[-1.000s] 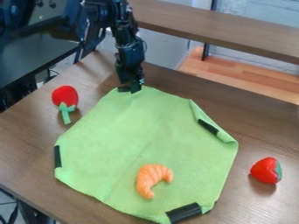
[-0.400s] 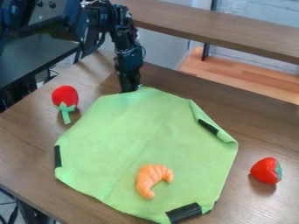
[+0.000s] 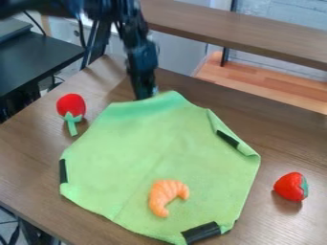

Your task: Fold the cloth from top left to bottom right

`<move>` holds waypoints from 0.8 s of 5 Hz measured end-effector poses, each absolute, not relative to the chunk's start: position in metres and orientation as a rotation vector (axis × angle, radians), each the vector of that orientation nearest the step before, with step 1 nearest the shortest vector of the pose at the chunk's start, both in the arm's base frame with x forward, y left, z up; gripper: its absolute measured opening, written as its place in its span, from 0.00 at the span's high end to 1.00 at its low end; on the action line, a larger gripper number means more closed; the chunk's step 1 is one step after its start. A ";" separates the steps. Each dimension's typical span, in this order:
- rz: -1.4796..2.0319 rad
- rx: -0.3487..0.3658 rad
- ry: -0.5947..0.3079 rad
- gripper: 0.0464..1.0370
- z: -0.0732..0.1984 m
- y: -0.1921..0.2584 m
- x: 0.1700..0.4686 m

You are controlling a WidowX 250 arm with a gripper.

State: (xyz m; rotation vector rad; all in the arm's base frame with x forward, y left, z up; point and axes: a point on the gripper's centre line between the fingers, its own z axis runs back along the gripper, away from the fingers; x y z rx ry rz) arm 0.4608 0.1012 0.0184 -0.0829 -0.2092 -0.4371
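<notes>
The camera is looking down at a slant onto the brown table (image 3: 35,153), facing its far edge towards twelve o'clock. It is sitting near enough that the green cloth (image 3: 134,148) is filling much of the view down to six o'clock, while the wooden shelf (image 3: 243,28) is showing beyond at one and the black tabletop (image 3: 38,57) at ten.

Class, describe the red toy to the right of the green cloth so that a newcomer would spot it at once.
Start from the brown table and find the green cloth spread across it. Beyond the cloth's right-hand edge, a plump red strawberry lies directly on the wood. Its green cap faces right, whereas the other red toy, left of the cloth, has a long green stalk.
</notes>
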 end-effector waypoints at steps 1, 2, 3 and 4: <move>-0.479 -0.109 -0.298 1.00 0.055 0.077 0.447; -0.551 -0.118 -0.304 1.00 0.058 0.047 0.425; -0.591 -0.099 -0.279 1.00 0.047 0.034 0.401; -0.655 -0.085 -0.260 1.00 0.033 0.012 0.373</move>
